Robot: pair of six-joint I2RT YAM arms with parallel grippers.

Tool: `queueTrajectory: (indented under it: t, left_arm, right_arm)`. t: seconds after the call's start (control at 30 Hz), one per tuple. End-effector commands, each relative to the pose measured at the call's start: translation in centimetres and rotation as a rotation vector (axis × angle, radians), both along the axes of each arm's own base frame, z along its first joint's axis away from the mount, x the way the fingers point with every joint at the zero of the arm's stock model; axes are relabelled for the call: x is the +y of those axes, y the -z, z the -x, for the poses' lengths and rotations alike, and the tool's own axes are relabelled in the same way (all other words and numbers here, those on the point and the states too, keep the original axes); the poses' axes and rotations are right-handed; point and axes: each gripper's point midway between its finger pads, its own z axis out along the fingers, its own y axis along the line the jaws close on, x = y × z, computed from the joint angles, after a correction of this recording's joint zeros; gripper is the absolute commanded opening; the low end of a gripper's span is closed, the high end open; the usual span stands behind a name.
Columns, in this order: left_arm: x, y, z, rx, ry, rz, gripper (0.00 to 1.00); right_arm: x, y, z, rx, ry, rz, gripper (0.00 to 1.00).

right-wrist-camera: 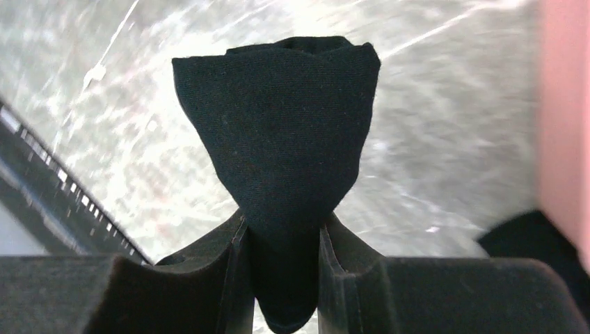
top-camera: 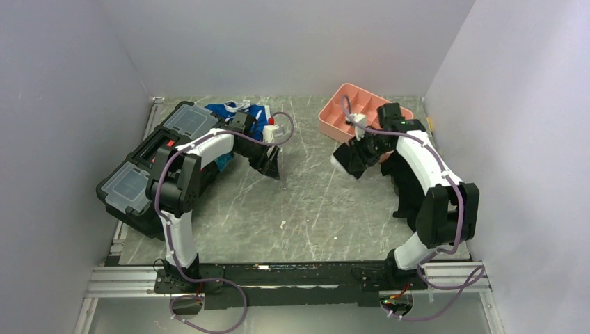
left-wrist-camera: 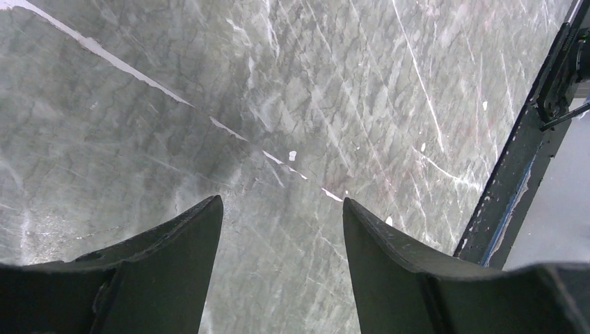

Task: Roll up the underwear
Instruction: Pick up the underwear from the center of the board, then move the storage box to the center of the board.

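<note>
While right tool (right-wrist-camera: 284,223) pinches black underwear (right-wrist-camera: 278,125), left tool (left-wrist-camera: 280,202) spread wide, empty, above table (left-wrist-camera: 313,104).

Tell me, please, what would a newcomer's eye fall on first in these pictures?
Most striking is the black underwear, bunched and clamped in the right arm's jaws beside the pink tray at the far right. On the left sits a big black toolbox with blue-and-white briefs just beyond it, while the left arm's jaws stand open over the marbled table.
</note>
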Motion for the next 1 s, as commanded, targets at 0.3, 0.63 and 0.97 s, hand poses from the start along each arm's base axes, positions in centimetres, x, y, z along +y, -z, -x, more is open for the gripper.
queueTrajectory:
  t: [0.3, 0.63, 0.97]
  left_arm:
    - [0.4, -2.3, -0.3, -0.094, 0.002, 0.004, 0.68]
    - [0.5, -2.9, -0.2, -0.099, 0.01, 0.002, 0.68]
    - [0.5, -3.1, 0.0, -0.098, 0.015, 0.002, 0.67]
  right_arm:
    - [-7.4, -7.6, -15.7, -0.397, 0.498, 0.047, 0.0]
    - [-9.6, -3.2, -21.4, -0.386, 0.59, 0.153, 0.0]
    - [-7.9, 1.6, -20.5, -0.261, 0.495, 0.112, 0.0]
